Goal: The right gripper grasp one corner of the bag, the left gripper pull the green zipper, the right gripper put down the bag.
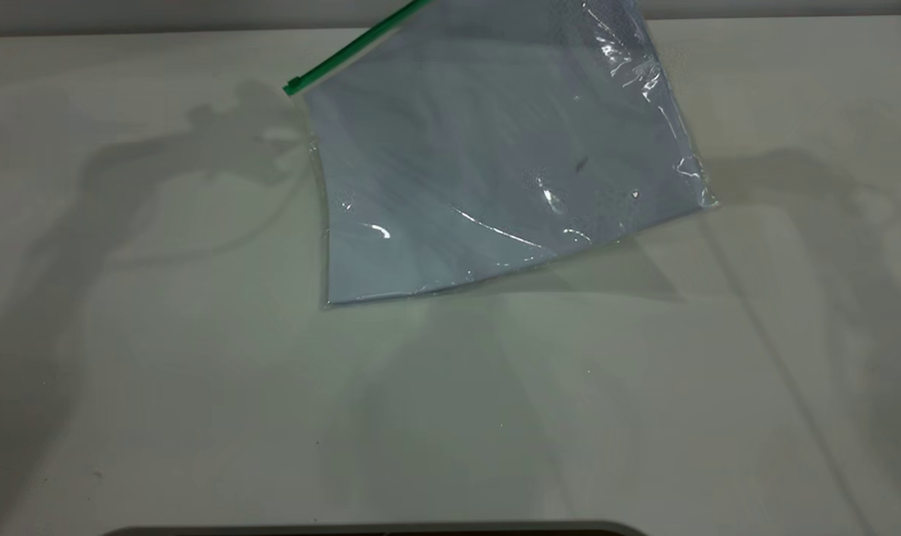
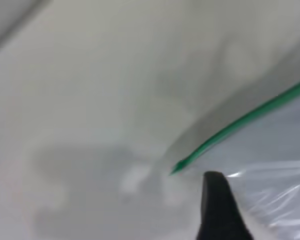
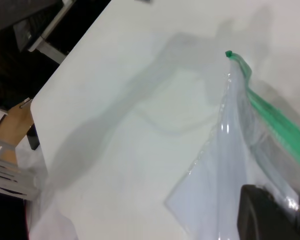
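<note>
We see the bag (image 1: 495,149) lifted at its far side and tilted, with its near clear edge also off the white table (image 1: 197,409), at least at the right. White sheets fill it, and its plastic shows creases and glints. The green zipper (image 1: 350,46) runs up along the raised edge and out of the exterior view at the top, and its free end (image 1: 293,86) hangs in the air above the table.

In the exterior view neither pincer appears; we see only their shadows on the table to either side of the bag.

In the right wrist view, the right pincer (image 3: 270,215) shows as a dark block pressed against the bag's plastic (image 3: 225,165) close by the green zipper (image 3: 275,125). The bag hangs away from it towards the table, and the zipper's far end (image 3: 229,53) is well apart from it. The pincer appears to hold the bag near the green strip, with its jaws shut.

In the left wrist view, one dark tapered finger of the left pincer (image 2: 217,205) sits just beside the free end of the green zipper (image 2: 230,132), with the tip near the bag's clear edge (image 2: 270,185). We cannot tell whether it touches, but this pincer is wide open.
</note>
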`<move>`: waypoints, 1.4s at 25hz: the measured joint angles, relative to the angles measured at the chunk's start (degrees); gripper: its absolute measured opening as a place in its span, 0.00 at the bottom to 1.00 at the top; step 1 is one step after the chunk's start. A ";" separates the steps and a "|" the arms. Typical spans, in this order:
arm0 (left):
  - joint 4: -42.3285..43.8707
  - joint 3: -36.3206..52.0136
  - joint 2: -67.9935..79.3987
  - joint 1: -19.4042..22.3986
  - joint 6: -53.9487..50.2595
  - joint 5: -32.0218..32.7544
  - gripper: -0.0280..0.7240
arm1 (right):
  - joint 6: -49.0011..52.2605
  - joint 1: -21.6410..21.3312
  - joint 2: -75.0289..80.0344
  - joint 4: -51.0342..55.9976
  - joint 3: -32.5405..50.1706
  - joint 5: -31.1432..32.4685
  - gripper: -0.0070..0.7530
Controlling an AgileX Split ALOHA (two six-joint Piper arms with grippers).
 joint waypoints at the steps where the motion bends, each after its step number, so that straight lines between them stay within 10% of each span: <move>1: -1.81 0.00 -1.32 0.00 -0.08 0.73 0.70 | 0.00 0.06 0.53 0.07 0.00 -0.06 0.05; 17: -13.92 0.00 -22.76 0.00 -6.46 12.83 0.72 | -0.01 4.68 5.77 -7.59 0.00 -18.30 0.09; 27: -13.80 0.00 -31.11 0.00 -13.21 18.24 0.72 | 3.58 5.73 3.35 -19.55 0.00 -20.68 0.65; 35: -13.59 0.06 -40.23 0.00 -18.69 18.35 0.72 | 20.97 5.46 -9.81 -36.05 0.00 -14.35 0.69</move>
